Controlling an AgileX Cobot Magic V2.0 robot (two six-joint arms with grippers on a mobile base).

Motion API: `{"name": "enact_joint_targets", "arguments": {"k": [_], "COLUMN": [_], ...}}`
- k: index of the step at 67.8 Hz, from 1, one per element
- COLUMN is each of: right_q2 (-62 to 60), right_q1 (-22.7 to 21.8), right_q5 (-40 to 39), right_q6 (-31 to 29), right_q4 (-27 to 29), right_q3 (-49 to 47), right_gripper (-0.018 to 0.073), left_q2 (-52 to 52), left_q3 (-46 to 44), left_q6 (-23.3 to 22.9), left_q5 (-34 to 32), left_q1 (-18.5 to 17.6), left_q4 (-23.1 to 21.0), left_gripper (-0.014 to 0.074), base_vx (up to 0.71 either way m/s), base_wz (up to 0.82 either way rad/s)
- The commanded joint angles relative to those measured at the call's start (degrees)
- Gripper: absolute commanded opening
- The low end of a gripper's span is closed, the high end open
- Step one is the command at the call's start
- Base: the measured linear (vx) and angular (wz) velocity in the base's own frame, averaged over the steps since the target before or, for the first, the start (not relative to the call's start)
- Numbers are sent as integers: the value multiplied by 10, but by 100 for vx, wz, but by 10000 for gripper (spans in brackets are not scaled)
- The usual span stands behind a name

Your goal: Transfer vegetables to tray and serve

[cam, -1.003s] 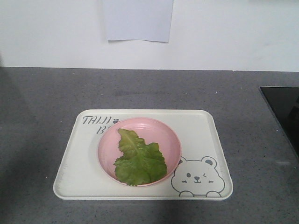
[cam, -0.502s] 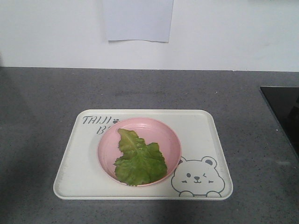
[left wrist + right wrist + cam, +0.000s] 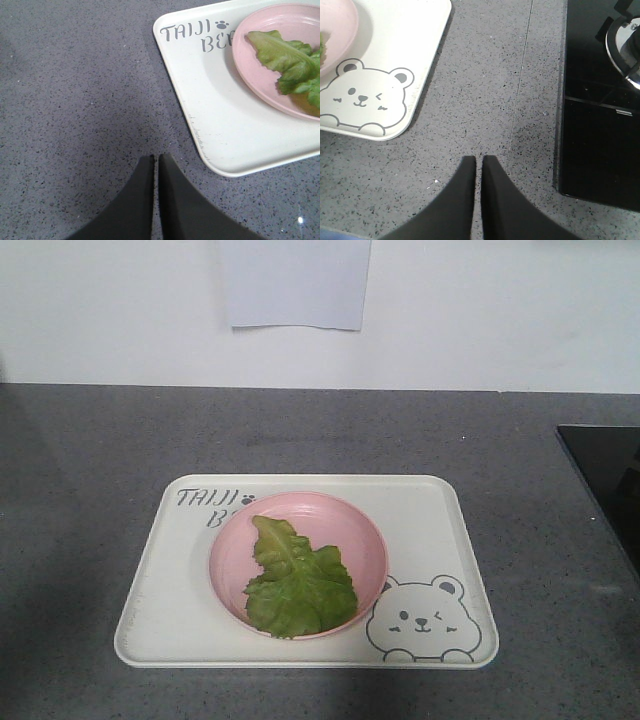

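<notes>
1. The left gripper (image 3: 156,159) has its two dark fingers pressed almost together, only a hairline slit between the tips, and nothing is caught between them. It hangs over bare grey speckled countertop (image 3: 75,90), just off the near left corner of the tray (image 3: 220,135) and not touching it.

2. The right gripper (image 3: 478,160) is closed the same way, tips nearly meeting and empty. It sits over the countertop between the tray's right edge and a black glass cooktop (image 3: 600,125), apart from both.

3. In the right wrist view a metal burner ring (image 3: 625,45) shows at the far corner of the cooktop, cut off by the frame.

4. The tray is cream-white with rounded corners and lies flat on the countertop in the middle of the front view. Grey "TAIJI" lettering with a paw mark sits at its far left corner, and a winking bear drawing (image 3: 420,620) at its near right corner.

5. A round pink plate (image 3: 345,525) stands on the tray, a little left of centre, covering part of the lettering and touching the bear's ear.

6. The lettuce leaf (image 3: 295,580) lies flat inside the pink plate, its narrow end pointing away and its broad crinkled end at the near rim. It rests on the plate, not on the tray surface itself.

7. Behind the counter is a white wall with a pale sheet of paper (image 3: 295,285) fixed to it.
</notes>
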Motion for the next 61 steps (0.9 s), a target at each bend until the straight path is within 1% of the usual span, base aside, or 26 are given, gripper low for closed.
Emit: {"name": "enact_joint_targets", "arguments": {"k": [1, 36, 45, 50, 56, 61], "right_q2": [5, 5, 5, 5, 5, 5], "right_q1": [-1, -1, -1, -1, -1, -1], "right_q5": [-33, -30, -30, -30, -30, -30], "right_q6": [2, 2, 2, 2, 2, 2], "right_q4": [-2, -1, -1, -1, -1, -1], "right_q3": [-15, -15, -15, -15, -15, -15], "right_gripper": [-10, -10, -10, -10, -10, -10], "left_q2": [1, -3, -45, -76, -114, -152], "left_q3": [-15, -14, -14, -12, 14, 62], "left_q6": [-7, -7, -5, 11, 14, 15], "left_q5": [-30, -29, -30, -32, -65, -135], "left_q1": [-4, -4, 2, 18, 37, 52], "left_q4": [-2, -2, -2, 17, 22, 22], "left_gripper": [-7, -6, -6, -6, -6, -6], "base_vx": [0, 0, 0, 0, 0, 0], "base_wz": [0, 0, 0, 0, 0, 0]}}
